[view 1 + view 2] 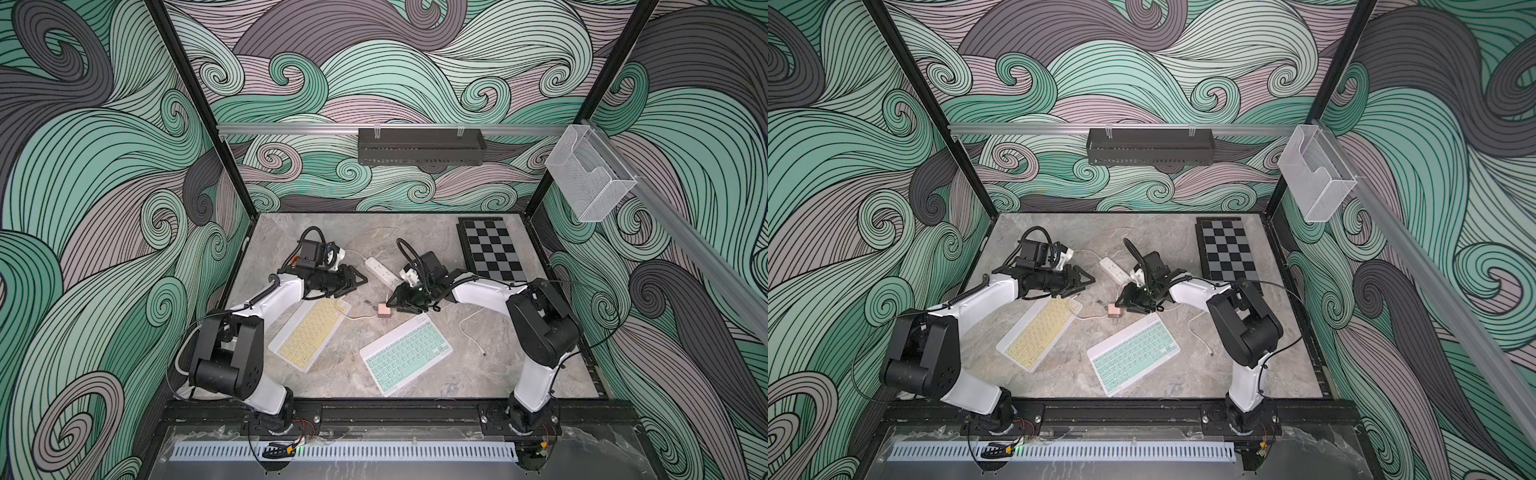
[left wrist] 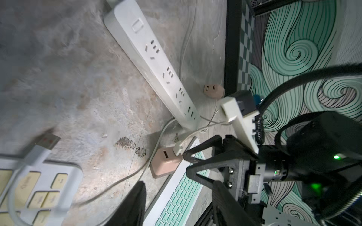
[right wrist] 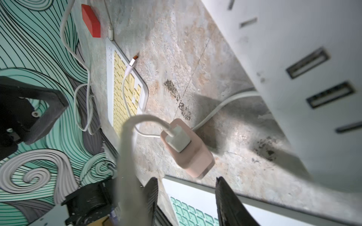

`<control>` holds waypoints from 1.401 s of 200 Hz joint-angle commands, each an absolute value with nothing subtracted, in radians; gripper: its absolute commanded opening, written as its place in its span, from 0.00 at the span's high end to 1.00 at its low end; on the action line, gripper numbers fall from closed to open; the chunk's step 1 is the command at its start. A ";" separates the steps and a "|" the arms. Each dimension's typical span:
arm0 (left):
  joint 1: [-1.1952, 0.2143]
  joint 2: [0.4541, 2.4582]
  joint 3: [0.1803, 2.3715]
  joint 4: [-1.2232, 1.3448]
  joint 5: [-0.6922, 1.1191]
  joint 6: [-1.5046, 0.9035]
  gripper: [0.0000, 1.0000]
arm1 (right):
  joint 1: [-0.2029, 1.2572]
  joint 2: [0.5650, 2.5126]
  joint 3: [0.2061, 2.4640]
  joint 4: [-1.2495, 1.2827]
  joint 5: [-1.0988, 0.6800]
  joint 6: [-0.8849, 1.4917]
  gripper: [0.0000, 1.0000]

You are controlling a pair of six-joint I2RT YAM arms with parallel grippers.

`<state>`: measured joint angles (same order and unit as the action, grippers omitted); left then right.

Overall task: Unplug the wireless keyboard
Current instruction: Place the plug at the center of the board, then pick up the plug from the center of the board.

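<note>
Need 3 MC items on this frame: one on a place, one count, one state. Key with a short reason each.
1. Where is the chessboard?
A) far right corner of the table
B) near edge
C) under the left arm

2. How many keyboards lie on the table?
A) one
B) two
C) three

3. The pink charger, near the power strip and the right tool, is:
A) plugged into the strip
B) lying loose on the table with a white cable in it
C) gripped by the tool

Key:
1 A: it lies against the far right corner.
2 B: one yellow keyboard, one green keyboard.
3 B: it lies apart from the strip, ahead of the open, empty tool.
</note>
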<state>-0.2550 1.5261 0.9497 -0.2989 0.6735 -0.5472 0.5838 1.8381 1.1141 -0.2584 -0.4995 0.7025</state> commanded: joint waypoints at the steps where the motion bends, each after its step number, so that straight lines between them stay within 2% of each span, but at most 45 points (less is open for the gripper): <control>1: -0.314 1.504 0.974 -0.368 0.620 -0.494 0.45 | 0.578 1.838 1.203 -0.317 -0.443 0.584 0.53; 44: -0.327 1.489 0.945 -0.338 0.604 -0.522 0.47 | 0.577 1.931 1.328 -0.433 -0.402 0.530 0.50; 84: -0.329 1.484 0.927 -0.334 0.597 -0.523 0.48 | 0.596 1.973 1.373 -0.499 -0.348 0.524 0.53; 109: -0.337 1.482 0.918 -0.328 0.585 -0.521 0.48 | 0.607 1.992 1.381 -0.496 -0.356 0.552 0.60; 136: -0.351 1.486 0.912 -0.322 0.577 -0.518 0.47 | 0.609 2.008 1.365 -0.466 -0.345 0.583 0.72; 151: -0.358 1.494 0.907 -0.309 0.578 -0.522 0.47 | 0.610 2.026 1.373 -0.453 -0.348 0.589 0.75; 165: -0.364 1.497 0.905 -0.306 0.581 -0.522 0.47 | 0.611 2.035 1.385 -0.452 -0.334 0.591 0.74; 178: -0.365 1.499 0.903 -0.300 0.583 -0.523 0.47 | 0.610 2.033 1.396 -0.453 -0.316 0.591 0.65; 194: -0.365 1.500 0.902 -0.298 0.583 -0.523 0.47 | 0.609 2.030 1.412 -0.454 -0.309 0.596 0.62; 258: -0.367 1.501 0.899 -0.295 0.589 -0.525 0.48 | 0.641 2.052 1.400 -0.431 -0.231 0.679 0.64; 280: -0.366 1.504 0.896 -0.290 0.594 -0.526 0.48 | 0.650 2.061 1.403 -0.425 -0.214 0.687 0.70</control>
